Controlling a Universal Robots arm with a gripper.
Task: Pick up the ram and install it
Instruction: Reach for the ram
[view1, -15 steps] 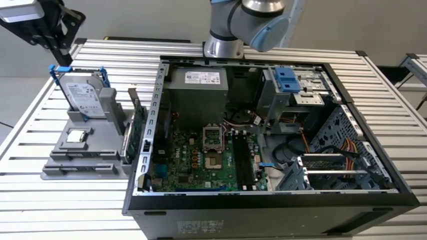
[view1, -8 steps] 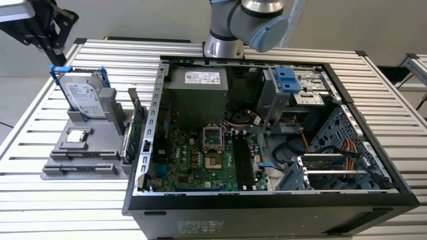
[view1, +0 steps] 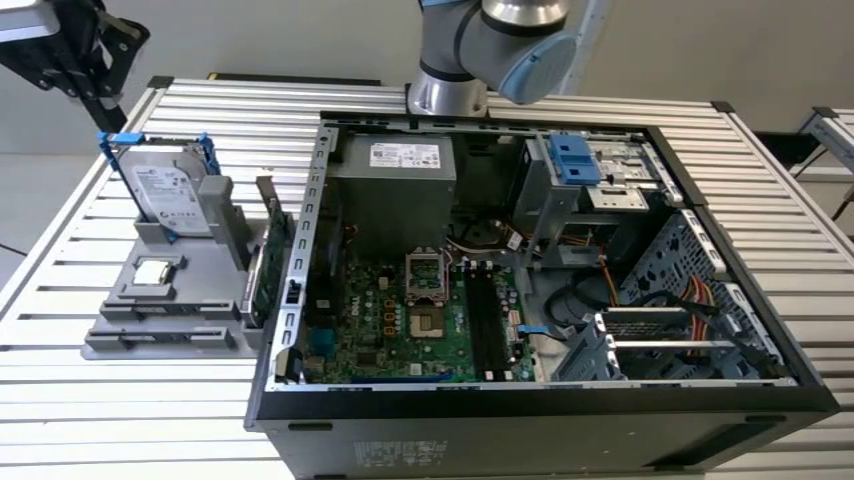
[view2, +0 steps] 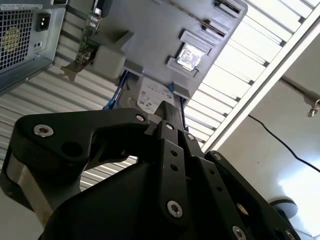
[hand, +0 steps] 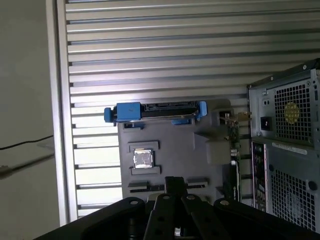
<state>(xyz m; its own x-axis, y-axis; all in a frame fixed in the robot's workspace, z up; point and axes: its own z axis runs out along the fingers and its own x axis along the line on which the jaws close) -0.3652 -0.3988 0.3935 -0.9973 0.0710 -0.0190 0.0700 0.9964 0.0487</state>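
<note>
Claw (view2: 168, 109) looks closed, empty, over gray tray (view1: 174, 335); exterior view shows motherboard (view1: 374, 335), first wrist view PC's rear grille (hand: 292, 112).

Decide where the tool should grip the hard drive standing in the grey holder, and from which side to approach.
I would grip the hard drive across its thin top edge, midway between the blue rails, coming down from above. It stands on edge with its lower part seated in the grey holder, so only the top is free, and its broad flat faces suit a pinch.
</note>
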